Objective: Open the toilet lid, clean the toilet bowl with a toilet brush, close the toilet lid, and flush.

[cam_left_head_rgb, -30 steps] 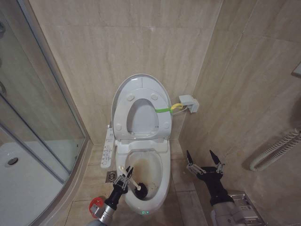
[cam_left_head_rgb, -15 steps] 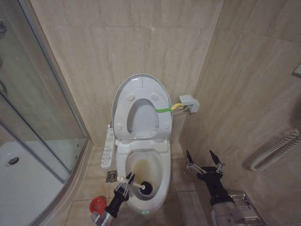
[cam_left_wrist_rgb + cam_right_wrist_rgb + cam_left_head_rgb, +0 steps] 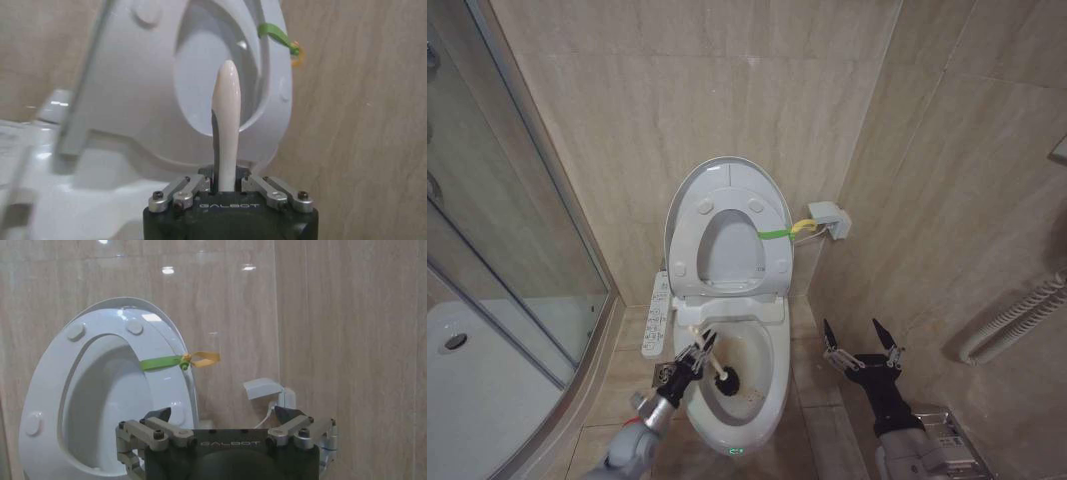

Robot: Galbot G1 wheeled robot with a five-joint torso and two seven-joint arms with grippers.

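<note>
Down at 6 o'clock in the head view, the left claw [image 3: 699, 354] is clamping tight on the slim white stick handle of the toilet brush [image 3: 715, 372], its dark bristle head sitting inside the white glossy ceramic toilet bowl [image 3: 772, 385], against the yellowish stain. Behind, at 12 o'clock, the big white glossy oval toilet lid [image 3: 727, 175] is standing upright. Over at 4 o'clock, the right claw [image 3: 861, 338] is hanging spread wide, gripping nothing.

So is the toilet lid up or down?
Up. The toilet lid stands against the wall with the seat raised too, leaving the toilet bowl open.
</note>
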